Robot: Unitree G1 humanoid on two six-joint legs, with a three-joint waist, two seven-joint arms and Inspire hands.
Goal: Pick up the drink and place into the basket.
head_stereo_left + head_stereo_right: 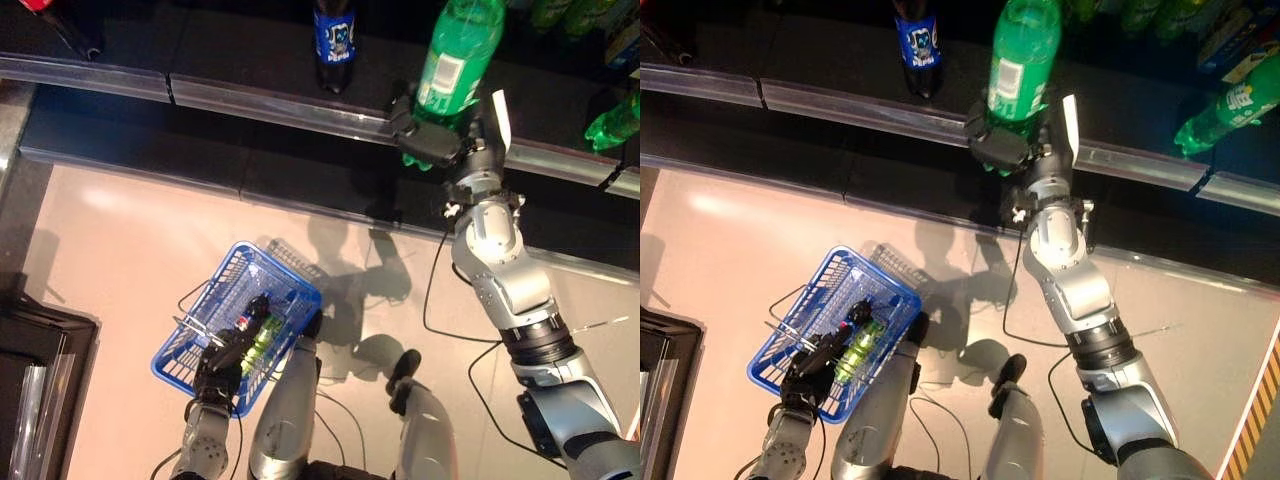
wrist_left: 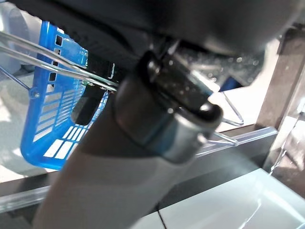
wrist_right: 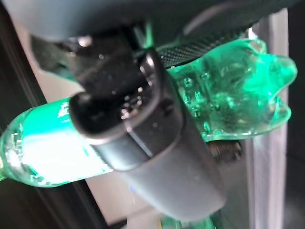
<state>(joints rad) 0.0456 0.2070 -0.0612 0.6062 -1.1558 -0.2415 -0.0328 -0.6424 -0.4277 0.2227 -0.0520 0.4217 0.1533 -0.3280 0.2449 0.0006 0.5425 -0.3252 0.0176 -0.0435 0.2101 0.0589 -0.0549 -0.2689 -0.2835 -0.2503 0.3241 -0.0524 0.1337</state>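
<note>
A dark shelf [image 1: 250, 60] with a clear front rail spans the top, carrying a blue-labelled dark soda bottle [image 1: 334, 40] and green bottles [image 1: 612, 122] toward the right. Below it lies a pale, glossy floor [image 1: 110, 240].

Two silver-grey arms of rounded, smooth segments with a black ribbed band at the right forearm end in dark hands, the right hand [image 1: 432, 140] with a white thumb cover, the left hand [image 1: 222, 362] black throughout, its thumb glossy in the wrist view.
</note>
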